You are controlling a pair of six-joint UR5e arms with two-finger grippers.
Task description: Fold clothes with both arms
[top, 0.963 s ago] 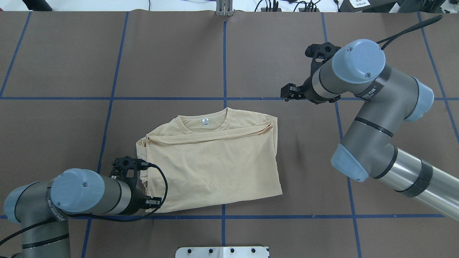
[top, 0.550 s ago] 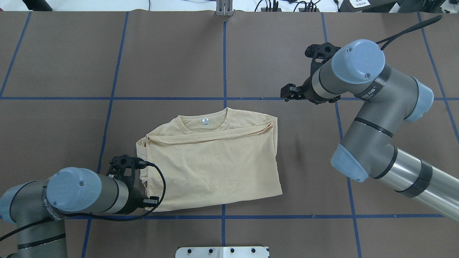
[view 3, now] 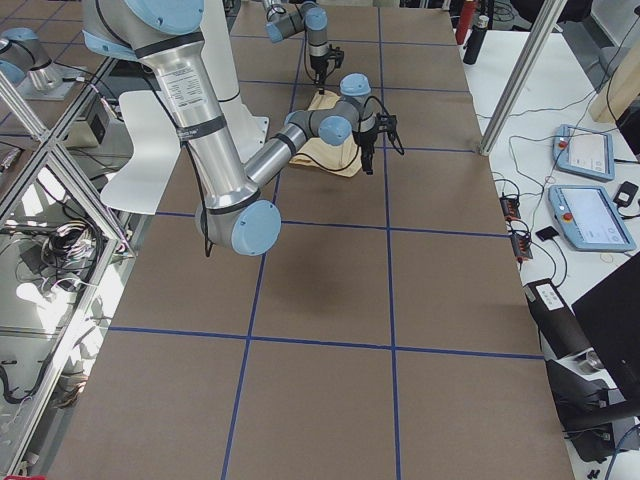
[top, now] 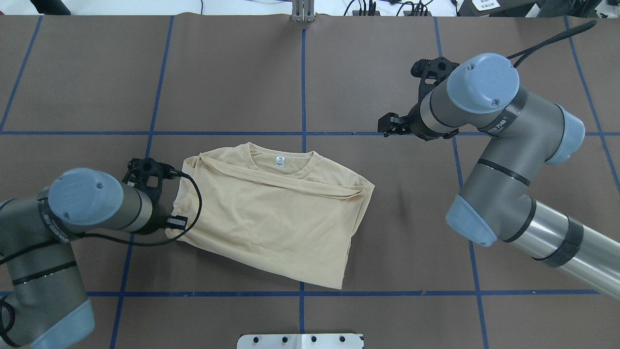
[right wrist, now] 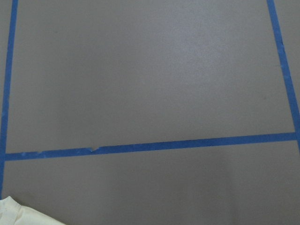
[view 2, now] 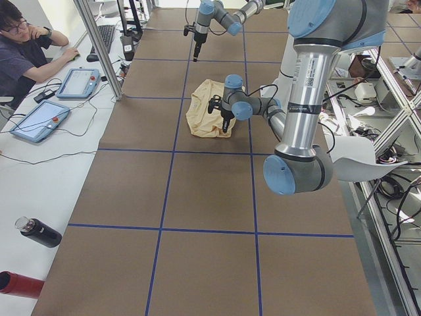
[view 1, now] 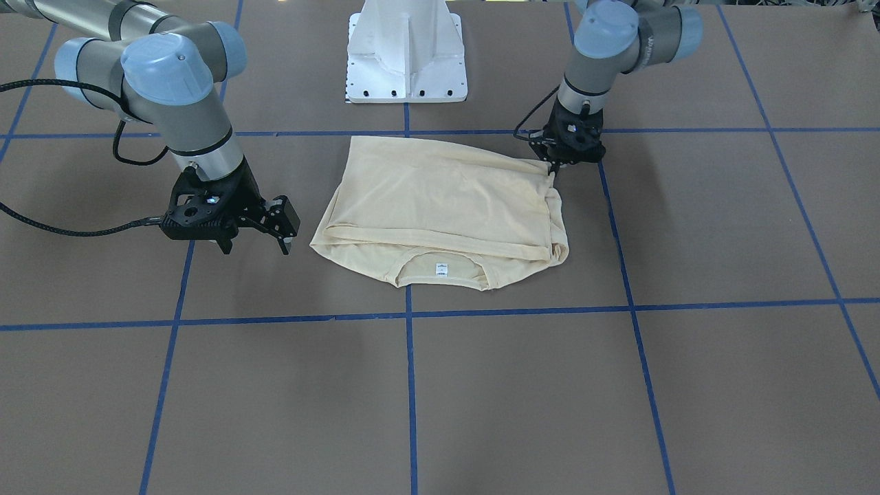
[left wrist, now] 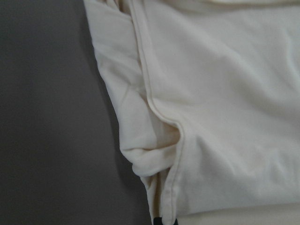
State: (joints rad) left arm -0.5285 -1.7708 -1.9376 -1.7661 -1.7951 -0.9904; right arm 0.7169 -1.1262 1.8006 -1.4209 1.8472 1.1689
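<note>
The clothes are one pale cream-yellow shirt (top: 276, 218), folded into a rough rectangle and lying skewed on the brown table. Its collar and white neck label (top: 279, 161) point away from the robot. My left gripper (top: 175, 223) is low at the shirt's left edge, shut on the fabric. In the front view this gripper (view 1: 552, 163) pinches the corner of the shirt (view 1: 447, 199). The left wrist view shows bunched fabric and a hem (left wrist: 211, 117). My right gripper (view 1: 254, 242) hangs open above bare table, apart from the shirt's right side. Overhead, its fingers (top: 389, 125) hold nothing.
The white pedestal base (view 1: 407, 48) stands at the robot's side of the table. Blue tape lines (top: 302, 87) divide the brown surface. In the exterior left view a person (view 2: 23, 52) sits at a side desk with tablets, and a dark bottle (view 2: 39, 232) lies nearer.
My left gripper has moved away from the robot and to the left, dragging the shirt's corner. The shirt has turned clockwise in the overhead view and shifted left. The right arm has stayed still.
</note>
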